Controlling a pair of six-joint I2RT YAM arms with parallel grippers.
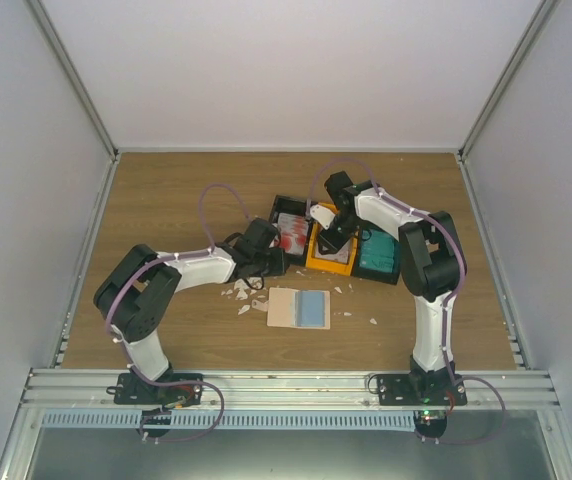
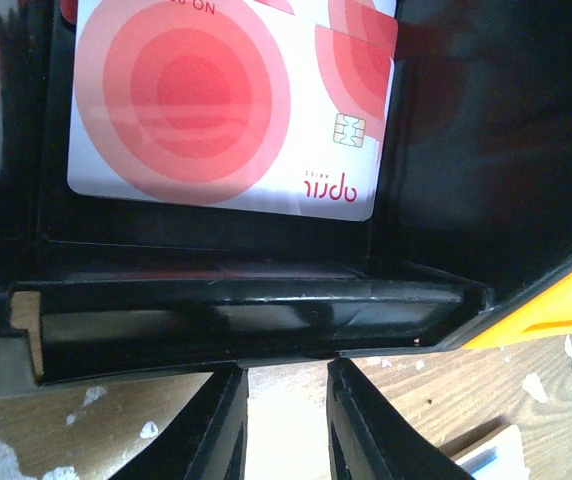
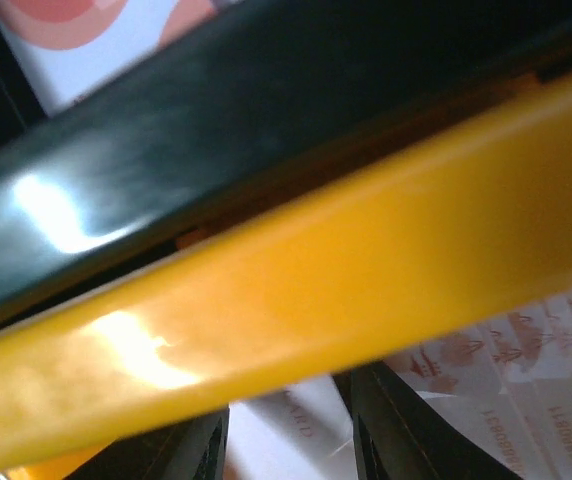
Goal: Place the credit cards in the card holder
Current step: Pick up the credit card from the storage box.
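The card holder (image 1: pixel 282 308) lies open on the table with light blue card sleeves (image 1: pixel 313 309) on its right half. White credit cards with red rings (image 2: pixel 181 100) lie in a black bin (image 2: pixel 246 320). My left gripper (image 2: pixel 286 370) stands open against that bin's near wall, with bare table between its fingers; from above, the left gripper (image 1: pixel 269 262) sits just left of the bin. My right gripper (image 3: pixel 291 395) reaches into the orange bin (image 3: pixel 296 280) over a pale card (image 3: pixel 296 440). The rim hides its fingertips. From above, the right gripper (image 1: pixel 332 236) is over the orange bin.
A teal-lined black bin (image 1: pixel 378 258) stands right of the orange bin (image 1: pixel 329 252). White scraps (image 1: pixel 238 292) are scattered left of the card holder. A printed pale sheet (image 3: pixel 526 380) lies inside the orange bin. Walls close in the table on three sides.
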